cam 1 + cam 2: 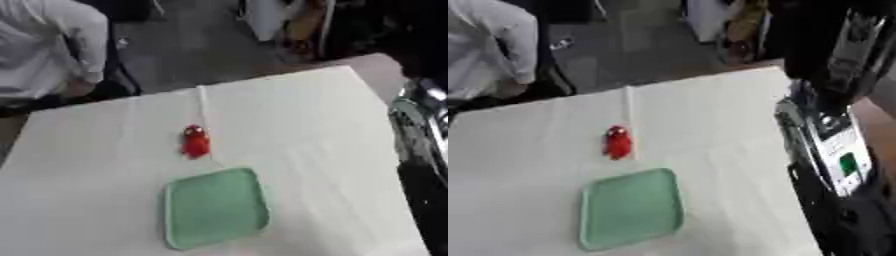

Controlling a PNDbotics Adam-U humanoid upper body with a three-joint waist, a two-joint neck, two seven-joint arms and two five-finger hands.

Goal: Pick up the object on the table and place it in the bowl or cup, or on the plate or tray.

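Left eye view: red object (195, 142) lies mid-table (79, 165), long axis toward the far edge, just beyond green tray (215, 207).

Right eye view: right arm (833, 150) along right edge, nearer; hand state can't tell. Left hand unseen.

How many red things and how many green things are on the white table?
Red: 1, the small red object, lying on the table just beyond the tray.
Green: 1, the green tray, with nothing on it.
Total: 2
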